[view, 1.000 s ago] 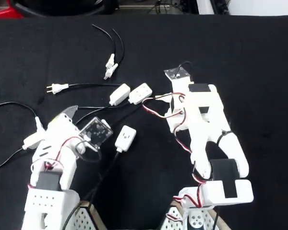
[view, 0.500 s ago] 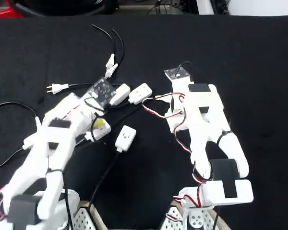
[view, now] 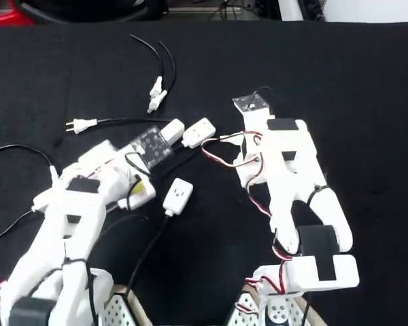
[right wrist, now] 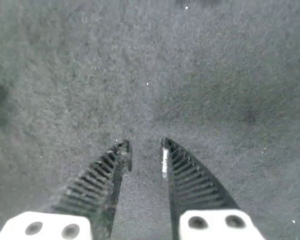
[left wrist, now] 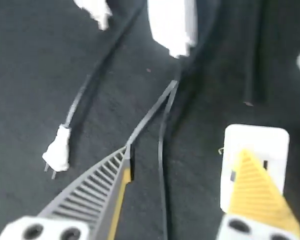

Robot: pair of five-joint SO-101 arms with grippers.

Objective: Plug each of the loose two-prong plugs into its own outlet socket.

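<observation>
- My left hand (left wrist: 186, 151) is spread wide and holds nothing. Its grey ribbed finger (left wrist: 107, 182) is on one side and its yellow finger (left wrist: 252, 187) on the other, with black cloth and thin cords between them.
- The yellow finger's tip lies over the face of a white outlet socket (left wrist: 255, 137). I cannot tell whether it touches, nor which of the sockets on the desk (view: 367, 81) this one is.
- In the high view the left arm (view: 75, 210) stretches from the near edge diagonally over the cords toward the middle. Its camera board (view: 151, 145) covers one end of the first socket (view: 171, 129).
- The second socket (view: 199, 131) lies just beside the first.
- The third socket (view: 177, 195) lies apart from that pair, closer to the arm bases. Its black cord runs off toward the near edge.
- A loose two-prong plug (view: 81, 125) lies flat to the left of the first socket, prongs bare and pointing away from it. Its cord trails back toward the sockets. My left wrist view has it on the outer side of the ribbed finger.
- Two small plugs (view: 155, 93) lie side by side beyond the pair of sockets, their black cords curving away toward the far edge.
- Every plug I can see lies loose on the cloth, except one at the far left that is already in a socket.
- My right hand (right wrist: 145, 145) has its dark ribbed fingers drawn near each other with a narrow gap. It holds nothing and sits over bare black cloth.
- The right arm (view: 289, 163) is folded to the right of the sockets, with the second socket near its front end.
</observation>
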